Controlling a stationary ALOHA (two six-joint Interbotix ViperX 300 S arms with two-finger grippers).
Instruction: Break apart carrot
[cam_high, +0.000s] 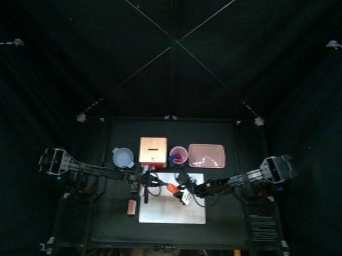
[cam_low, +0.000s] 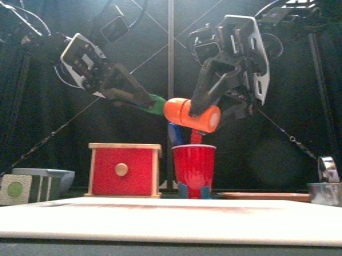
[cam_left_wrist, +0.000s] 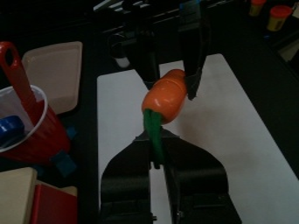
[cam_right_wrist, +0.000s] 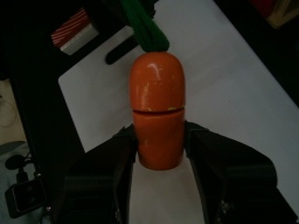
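The carrot (cam_right_wrist: 159, 105) is held in the air above the white mat (cam_high: 177, 205) at the middle of the table (cam_high: 100, 215), gripped from both ends. The orange body is clamped between the jaws of the right gripper (cam_right_wrist: 160, 156), and a seam is seen running round it just beyond those jaws. The green stem (cam_left_wrist: 153, 133) is pinched by the narrow jaws of the left gripper (cam_left_wrist: 156, 162).

A slip is judged the main risk: the stem is thin and smooth, so it may be pulled out of the left jaws before the seam gives. If the halves part suddenly, one piece may be flung toward the red cup (cam_low: 195, 170) standing just behind, which could be tipped over.

Farther back, a red box (cam_low: 124, 169) is seen. No brand, label or writing can be read anywhere.
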